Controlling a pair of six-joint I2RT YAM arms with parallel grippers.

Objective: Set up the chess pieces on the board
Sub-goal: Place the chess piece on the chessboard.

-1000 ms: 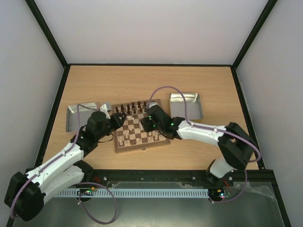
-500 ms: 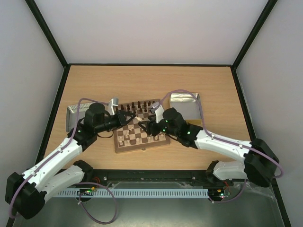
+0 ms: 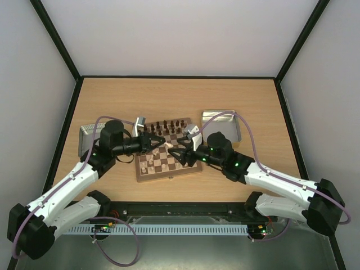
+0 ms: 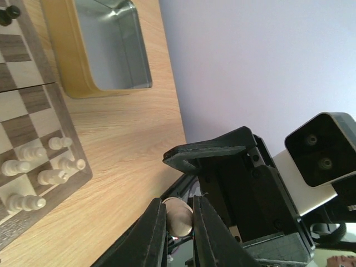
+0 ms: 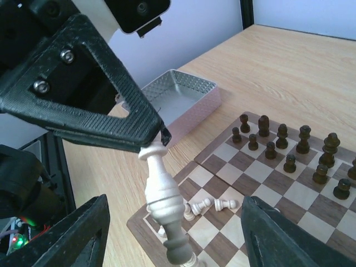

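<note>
The board (image 3: pixel 167 159) lies at the table's middle. Dark chessmen (image 3: pixel 163 126) line its far rows. Several pale chess pieces (image 3: pixel 151 164) stand or lie on its near rows, and two lie toppled (image 5: pixel 214 206). My left gripper (image 3: pixel 161 141) hovers over the board, shut on the base of one tall pale piece (image 3: pixel 167 145). That piece shows between my left fingers (image 4: pixel 179 217) and hangs sideways in the right wrist view (image 5: pixel 163 192). My right gripper (image 3: pixel 179 152) faces it, open wide, its jaws apart on either side of the piece (image 5: pixel 175 228) without touching.
A metal tin (image 3: pixel 90 134) stands left of the board, also in the right wrist view (image 5: pixel 179 101). A second tin (image 3: pixel 221 124) stands to the right, also in the left wrist view (image 4: pixel 105 47). Black-framed walls enclose the table.
My left gripper has moved right over the board, carrying the pale piece. My right arm has swung back to the right, and its open gripper now faces the held piece.
</note>
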